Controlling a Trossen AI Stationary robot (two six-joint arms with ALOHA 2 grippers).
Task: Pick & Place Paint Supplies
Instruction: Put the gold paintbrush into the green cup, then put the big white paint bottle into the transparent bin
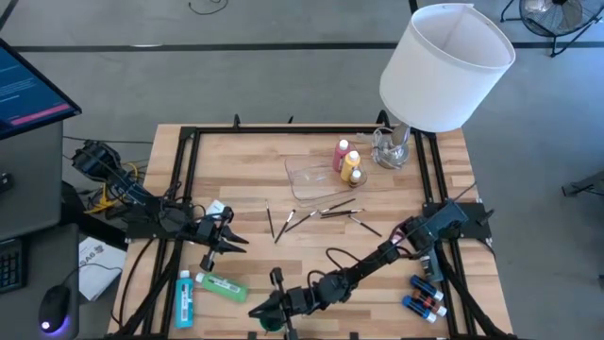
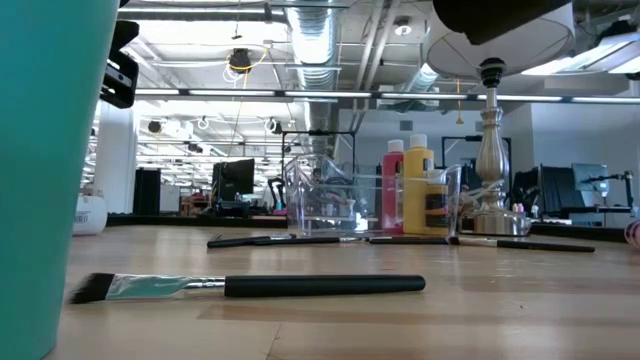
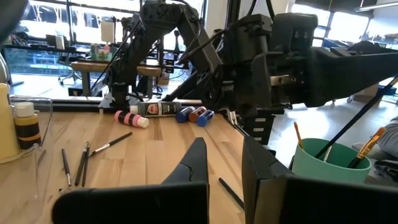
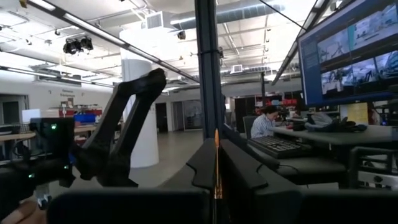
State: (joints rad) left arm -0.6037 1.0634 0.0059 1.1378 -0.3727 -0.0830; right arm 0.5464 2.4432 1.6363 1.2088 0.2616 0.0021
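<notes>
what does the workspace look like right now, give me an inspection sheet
surface: wooden table, black frame round its edges
job's things: red bottle and yellow bottle upright at the clear tray; thin brushes scattered mid-table; green bottle and blue bottle lying near the left arm; small bottles lying by the right arm's base; green cup holding brushes
clutter: white lampshade on a lamp at the far right corner
grippers: left gripper shut, empty, over the table; right gripper shut on a thin brush, at the green cup
cables: bundle left of the table
surroundings: monitor, keyboard and mouse at left; a seated person in the right wrist view
</notes>
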